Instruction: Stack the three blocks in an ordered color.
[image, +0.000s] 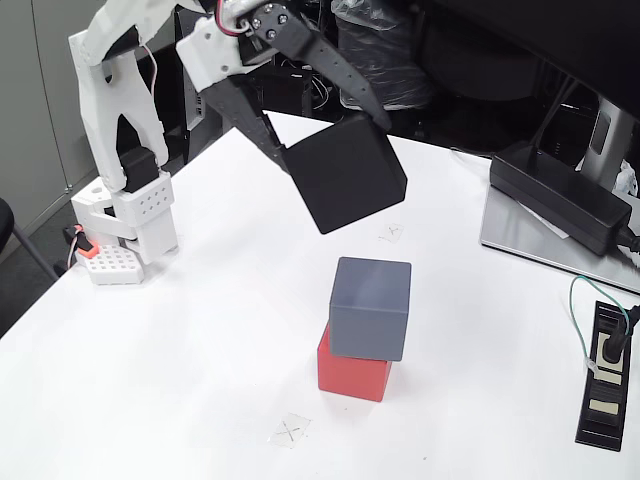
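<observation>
In the fixed view my gripper (330, 135) holds the black block (345, 172) tilted in the air, above and left of the grey block (371, 307), which sits on the red block (352, 374)

a white counter (200, 340) carries the red block (350, 378), the arm's white base (140, 225), a black power adapter (560, 195) and a power strip (608, 375).
</observation>
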